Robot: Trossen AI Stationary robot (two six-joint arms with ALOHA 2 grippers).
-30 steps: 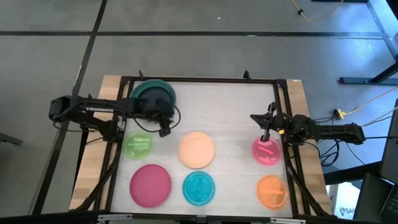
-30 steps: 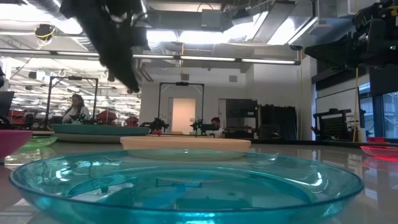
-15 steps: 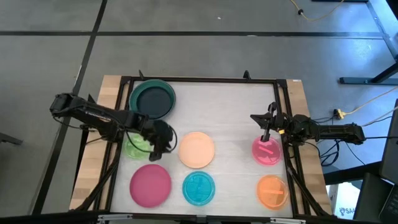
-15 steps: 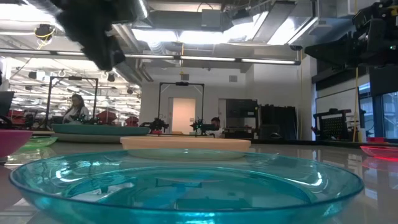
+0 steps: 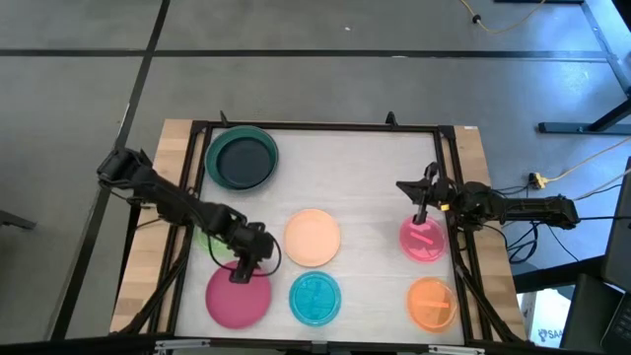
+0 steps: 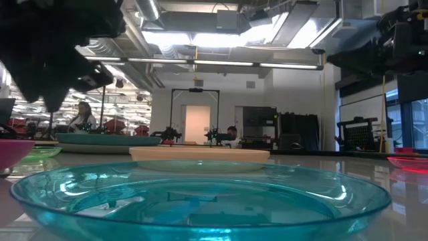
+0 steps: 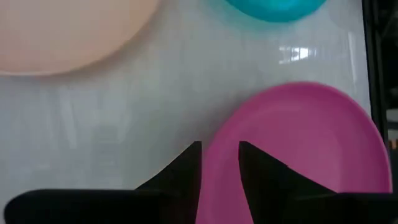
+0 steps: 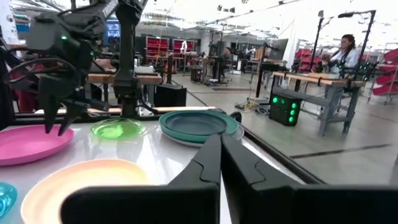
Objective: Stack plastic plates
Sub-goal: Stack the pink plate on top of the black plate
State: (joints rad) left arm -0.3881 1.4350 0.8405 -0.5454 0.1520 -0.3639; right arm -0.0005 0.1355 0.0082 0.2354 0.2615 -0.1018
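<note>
The magenta plate [image 5: 239,296] lies flat near the table's near-left corner. My left gripper [image 7: 219,158] hangs open over its far rim, one finger outside the rim and one over the inside. A navy plate sits in a teal green one [image 5: 241,158] at the far left. The light green plate [image 8: 118,129] is mostly hidden under my left arm in the high view. Peach [image 5: 313,237], cyan [image 5: 315,298], pink [image 5: 424,240] and orange [image 5: 431,304] plates lie singly. My right gripper [image 5: 422,202] is shut above bare table, beyond and left of the pink plate. My left gripper comes from above, pointing down, with its fingers [image 7: 189,165] on either side of the magenta plate's far rim [image 7: 217,134]. I cannot tell whether they touch it. The plate lies flat on the table.
A black frame [image 5: 315,126] runs round the white table top. Bare table shows between the stacked plates and the pink plate. In the low view the cyan plate [image 6: 200,201] fills the foreground. People and workbenches are in the room beyond.
My left gripper has swung from beside the teal green and navy stack toward the table's near edge, passing over the light green plate, and has come down at the magenta plate's far rim. No plate has moved.
</note>
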